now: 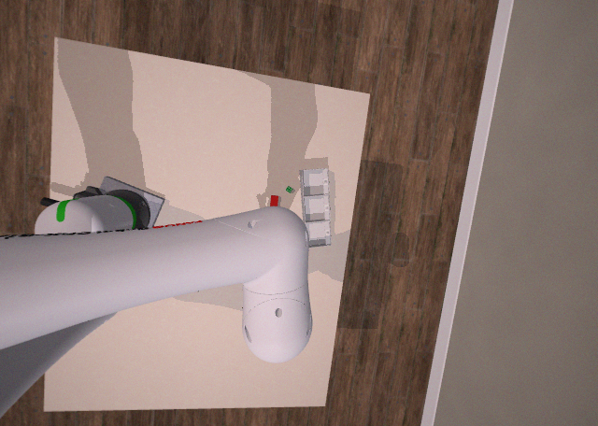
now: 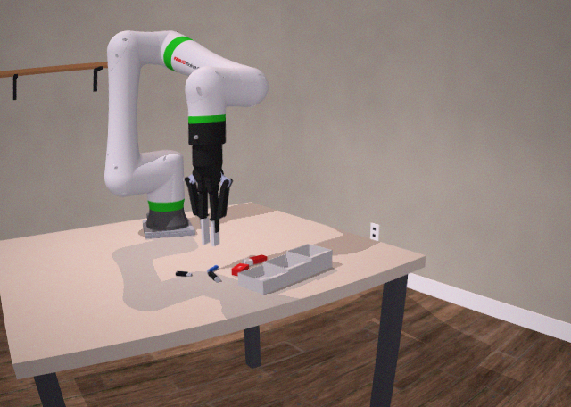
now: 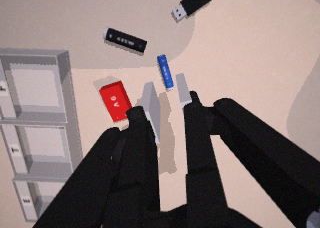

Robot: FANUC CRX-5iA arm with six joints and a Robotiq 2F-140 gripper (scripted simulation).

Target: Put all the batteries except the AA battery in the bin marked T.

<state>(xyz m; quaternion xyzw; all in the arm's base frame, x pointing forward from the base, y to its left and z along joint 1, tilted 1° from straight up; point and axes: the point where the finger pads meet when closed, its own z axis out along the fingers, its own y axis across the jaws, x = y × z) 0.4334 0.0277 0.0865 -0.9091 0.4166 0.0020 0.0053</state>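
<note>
In the wrist view a red 9V battery lies beside the grey three-compartment bin. A small blue battery and a black battery lie just beyond it. My gripper hangs above the table over the blue battery and the 9V battery. Its fingers stand a little apart with nothing between them. In the top view the arm hides the gripper and most of the batteries.
A black USB stick lies further out. A red-and-white item and a green die lie next to the bin. The robot base stands at the table's back.
</note>
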